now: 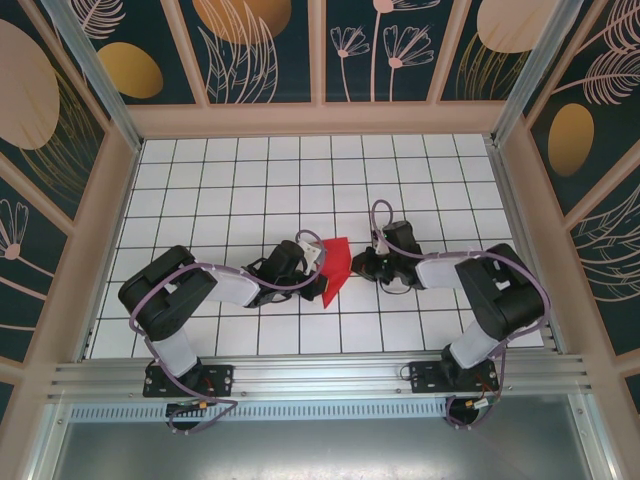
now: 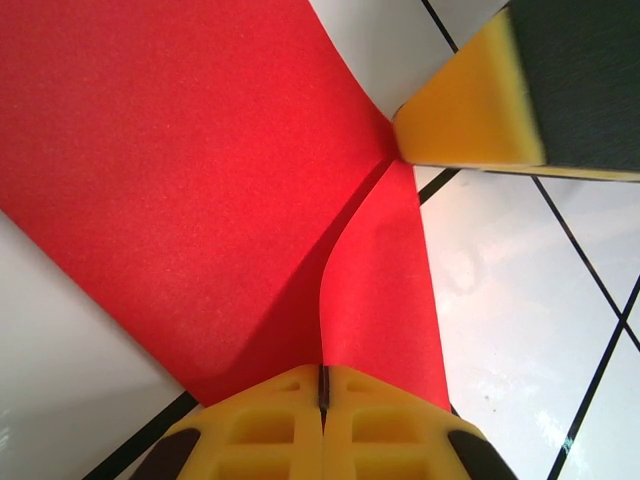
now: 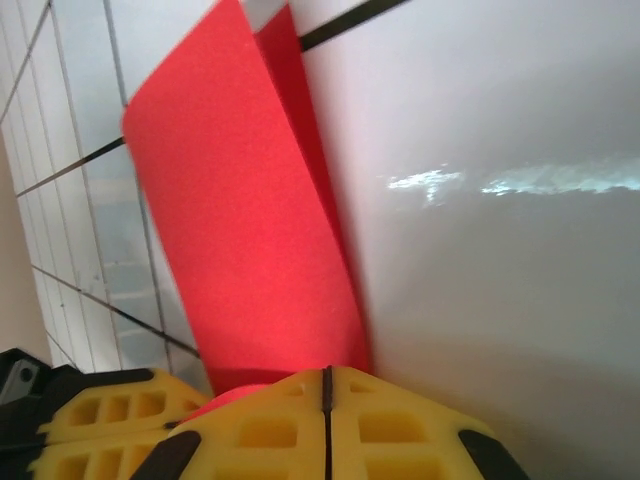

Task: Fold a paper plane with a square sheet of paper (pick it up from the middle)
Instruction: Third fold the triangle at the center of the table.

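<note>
Left pincer (image 2: 322, 385) pinching red paper (image 2: 180, 180), right pincer (image 3: 327, 385) clamping its far corner

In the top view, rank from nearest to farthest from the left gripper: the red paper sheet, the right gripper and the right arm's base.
1. Red paper sheet, pinched in the left gripper.
2. Right gripper, just right of the sheet.
3. Right arm's base, near right edge.

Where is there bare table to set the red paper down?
The far rows of the table, between the red paper and the back wall, lie bare; so does the near strip between left arm base and right arm base. Crowded: mid-table, where left tool and right tool pinch the paper.
</note>
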Robot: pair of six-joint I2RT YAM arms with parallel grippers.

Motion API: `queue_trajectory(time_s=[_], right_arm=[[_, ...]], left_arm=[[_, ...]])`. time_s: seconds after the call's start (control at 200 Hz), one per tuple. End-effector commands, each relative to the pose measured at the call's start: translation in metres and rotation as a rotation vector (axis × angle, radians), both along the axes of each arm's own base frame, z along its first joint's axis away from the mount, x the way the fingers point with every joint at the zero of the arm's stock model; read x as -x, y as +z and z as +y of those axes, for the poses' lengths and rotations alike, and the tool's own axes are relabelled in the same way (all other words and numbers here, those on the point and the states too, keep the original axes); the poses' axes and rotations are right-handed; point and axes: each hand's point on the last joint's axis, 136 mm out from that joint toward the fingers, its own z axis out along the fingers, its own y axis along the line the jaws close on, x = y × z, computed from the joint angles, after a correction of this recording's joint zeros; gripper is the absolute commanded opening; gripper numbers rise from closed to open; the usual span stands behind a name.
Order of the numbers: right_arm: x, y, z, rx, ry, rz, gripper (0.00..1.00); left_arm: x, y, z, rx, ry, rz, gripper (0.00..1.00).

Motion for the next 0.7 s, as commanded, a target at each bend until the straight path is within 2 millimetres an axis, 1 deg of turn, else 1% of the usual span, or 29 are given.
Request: queue_trajectory(time_s=[0.0, 0.065, 0.08, 0.185, 0.325, 0.5, 0.696], right_arm=[[0.008, 0.024, 0.009, -0.018, 0.041, -0.054, 0.08], [0.014, 0.028, 0.014, -0.030, 0.039, -0.056, 0.08], [0.020, 0.026, 0.019, -0.030, 0.053, -0.051, 0.08], [0.034, 0.024, 0.030, -0.049, 0.053, -0.035, 0.08], [0.045, 0.020, 0.043, -0.058, 0.075, -0.021, 0.07], [0.052, 0.007, 0.044, -0.063, 0.072, 0.003, 0.07], [0.053, -0.008, 0.043, -0.051, 0.075, 0.014, 0.07]], left_arm=[[0.010, -0.029, 0.022, -0.108, 0.021, 0.062, 0.05], [0.009, -0.029, 0.022, -0.109, 0.023, 0.062, 0.05], [0.009, -0.029, 0.022, -0.109, 0.022, 0.061, 0.04], [0.008, -0.028, 0.022, -0.107, 0.029, 0.058, 0.04], [0.009, -0.030, 0.022, -0.109, 0.024, 0.062, 0.04], [0.010, -0.030, 0.022, -0.107, 0.022, 0.064, 0.04], [0.011, -0.033, 0.023, -0.112, 0.021, 0.066, 0.04]])
